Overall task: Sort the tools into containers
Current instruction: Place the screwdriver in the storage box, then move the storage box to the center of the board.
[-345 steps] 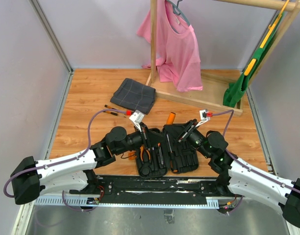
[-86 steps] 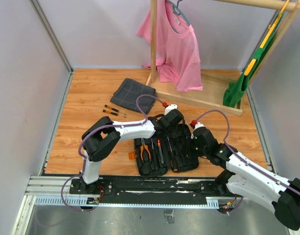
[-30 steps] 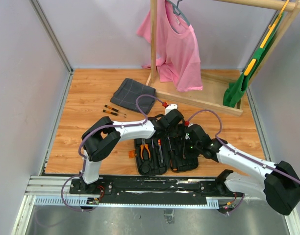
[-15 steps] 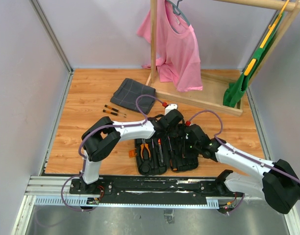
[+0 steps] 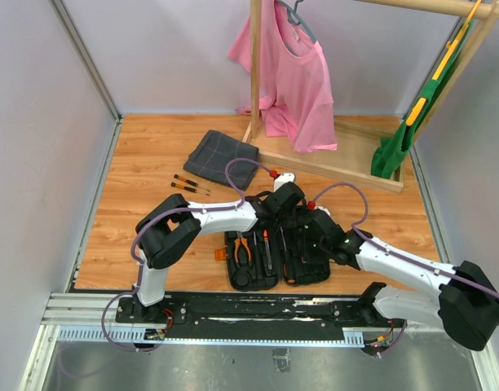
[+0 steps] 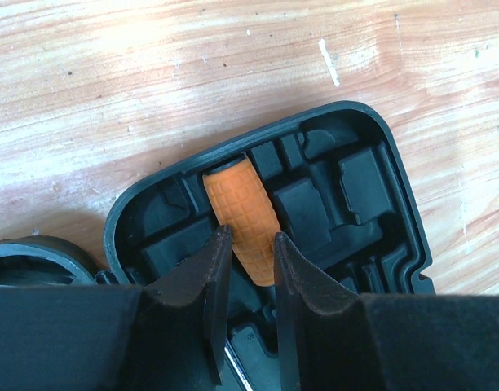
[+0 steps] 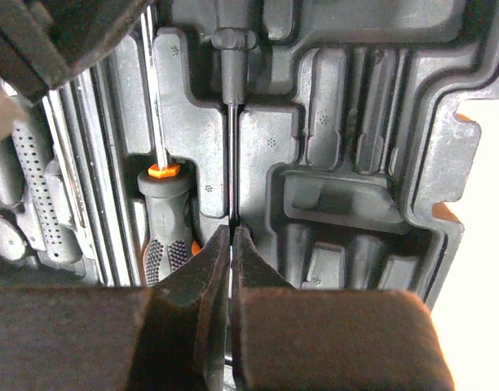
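The black tool case lies open near the table's front edge, with pliers and a screwdriver in its left half. My left gripper hangs over the case's far middle. In the left wrist view it is shut on an orange tool handle, which lies in a moulded slot of the case. My right gripper is shut, its tips on the slim shaft of a screwdriver lying in a groove. Beside it sits a grey screwdriver with an orange collar.
Two small screwdrivers lie on the wood left of the case. A dark grey checked cloth is behind them. A wooden rack base with a pink shirt and a green garment fills the back right.
My right arm has come down and towards me over the case's right half. The left arm has moved across and down to the orange handle.
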Available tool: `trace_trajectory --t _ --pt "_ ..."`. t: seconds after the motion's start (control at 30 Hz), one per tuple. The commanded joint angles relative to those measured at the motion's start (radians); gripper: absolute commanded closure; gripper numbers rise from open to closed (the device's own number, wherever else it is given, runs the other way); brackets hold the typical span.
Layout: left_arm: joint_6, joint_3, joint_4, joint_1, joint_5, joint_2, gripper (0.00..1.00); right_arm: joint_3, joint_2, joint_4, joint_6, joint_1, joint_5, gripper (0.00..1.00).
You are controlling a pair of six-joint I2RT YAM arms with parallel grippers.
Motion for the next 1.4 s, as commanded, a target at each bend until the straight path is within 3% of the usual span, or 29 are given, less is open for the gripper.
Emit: trace_trajectory --t 0.0,0.13,0.3,0.53,0.77,0.97,1.13,1.37 --pt "0.037 -0.047 -0.029 0.0 0.009 0.021 0.73 -0.049 -0.095 -0.143 -0.046 0.015 0.112 0.94" --pt "0.081 -0.048 -0.017 0.001 0.001 -0.01 0.69 -0.004 -0.256 -0.125 -0.101 0.014 0.095 0.74" --pt "0.126 -0.041 -0.001 0.011 0.004 -0.069 0.63 0.021 -0.386 -0.127 -0.129 0.013 0.168 0.61" --pt "0.191 -0.046 0.01 0.041 0.013 -0.219 0.5 0.036 -0.452 -0.201 -0.134 -0.003 0.296 0.52" --pt "0.208 -0.155 -0.02 0.114 -0.001 -0.413 0.48 0.04 -0.434 -0.222 -0.149 -0.061 0.319 0.48" --pt "0.213 -0.297 -0.077 0.218 -0.006 -0.577 0.47 0.037 -0.386 -0.175 -0.219 -0.198 0.207 0.44" --pt "0.199 -0.409 -0.095 0.382 0.041 -0.716 0.45 -0.005 -0.365 -0.077 -0.264 -0.332 0.023 0.41" --pt "0.173 -0.479 -0.146 0.527 0.017 -0.807 0.42 -0.088 -0.329 0.076 -0.272 -0.484 -0.183 0.35"
